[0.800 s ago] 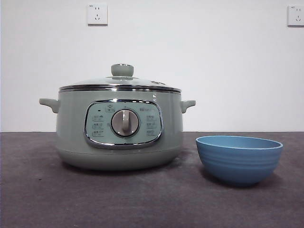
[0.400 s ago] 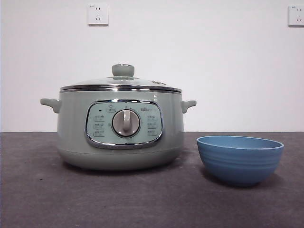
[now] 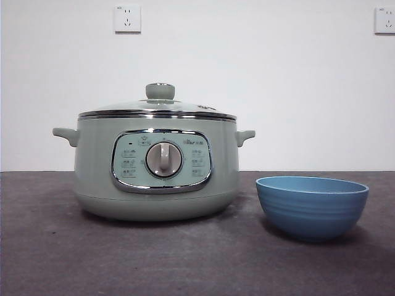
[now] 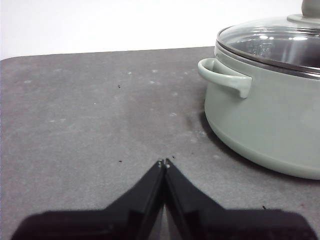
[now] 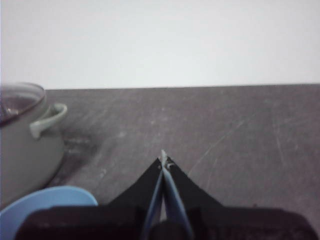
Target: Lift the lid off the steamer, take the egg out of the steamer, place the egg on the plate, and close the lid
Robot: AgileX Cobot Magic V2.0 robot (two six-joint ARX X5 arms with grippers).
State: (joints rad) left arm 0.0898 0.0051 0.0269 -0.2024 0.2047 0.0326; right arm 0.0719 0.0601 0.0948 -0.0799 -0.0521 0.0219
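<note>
Dark grey table point(image 3: 49, 259) — white wall point(image 3: 278, 86) behind, carrying two sockets point(image 3: 127, 18).

A dark grey table point(image 3: 55, 259) is seen, faintly scuffed. The steamer point(image 3: 157, 163) is set on it, and the plate point(image 3: 311, 206) is placed just beside it, not touching

We are looking at the steamer point(image 3: 156, 166), a round sage-green pot sitting upright on the table, its dial panel facing us. The glass lid point(image 3: 157, 108) is resting closed on its rim, green knob on top. The blue ridged plate point(image 3: 311, 206) is standing just beside it, apart. The egg is not showing.
</note>
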